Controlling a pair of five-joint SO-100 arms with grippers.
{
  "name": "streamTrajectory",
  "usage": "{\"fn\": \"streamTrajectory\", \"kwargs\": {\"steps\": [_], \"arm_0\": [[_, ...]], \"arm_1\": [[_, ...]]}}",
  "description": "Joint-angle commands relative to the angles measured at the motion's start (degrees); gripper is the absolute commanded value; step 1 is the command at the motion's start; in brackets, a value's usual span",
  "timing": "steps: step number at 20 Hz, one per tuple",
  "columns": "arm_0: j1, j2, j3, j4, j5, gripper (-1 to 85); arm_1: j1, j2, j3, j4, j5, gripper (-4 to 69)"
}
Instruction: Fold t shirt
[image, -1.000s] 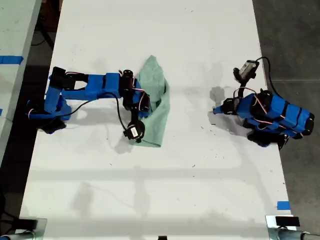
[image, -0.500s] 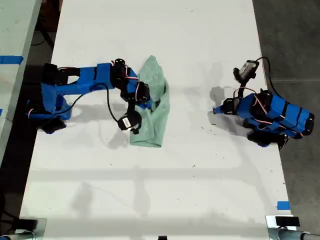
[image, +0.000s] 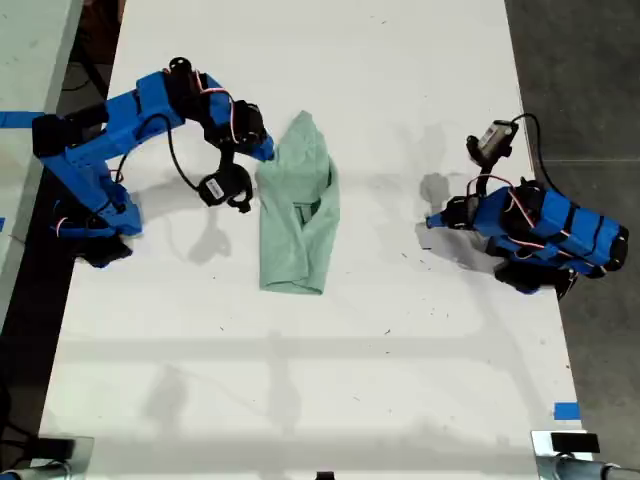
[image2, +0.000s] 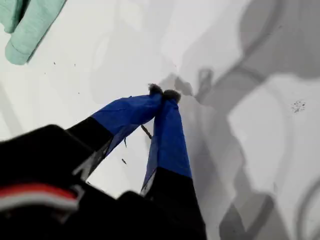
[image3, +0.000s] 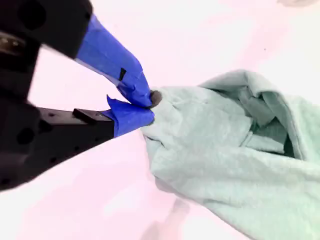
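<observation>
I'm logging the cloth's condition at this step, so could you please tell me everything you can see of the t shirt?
The t shirt is pale mint-green, soft, wrinkled fabric, folded into a long narrow bundle with a pointed end toward the exterior view's top and a squarer end below. It lies flat on the white table, left of centre in that view. A darker open fold shows near its middle. My second gripper is shut on its edge near the pointed end; nothing else touches it.

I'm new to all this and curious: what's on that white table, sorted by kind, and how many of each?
Blue robot arms: 2 (my second gripper; my first gripper)
Green t shirt: 1
Total: 3, all on the white table.
</observation>
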Motion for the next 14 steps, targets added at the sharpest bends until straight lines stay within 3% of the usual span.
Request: {"fn": "streamTrajectory", "kwargs": {"steps": [1,3,7,9,11,12,13,14], "arm_0": [[-2.9,23.4,20.6,-12.7,2.0,-0.3],[-4.2,36.7,39.6,-21.8,2.2,-0.3],[-11.6,55.9,74.4,-43.2,14.4,-0.3],[-15.8,65.7,86.8,-48.3,15.2,-0.3],[-18.2,81.9,99.8,-49.0,15.6,-0.3],[-18.9,96.0,102.3,-40.6,15.6,-0.3],[-20.1,101.1,105.5,-37.8,14.9,-0.3],[-19.9,98.6,104.2,-39.1,15.0,-0.3]], "arm_1": [[-0.4,0.4,3.0,-0.4,0.4,0.7],[-0.3,0.4,3.0,-0.4,0.4,0.7],[-0.2,0.4,3.0,-0.4,0.4,0.7],[-0.2,0.4,3.0,-0.4,0.4,0.7],[0.1,0.4,3.0,-0.4,0.4,0.7],[0.1,0.4,3.0,-0.4,0.4,0.7],[-0.2,0.4,3.0,-0.4,0.4,0.7],[-0.4,0.4,2.9,-0.4,0.5,0.7]]}}
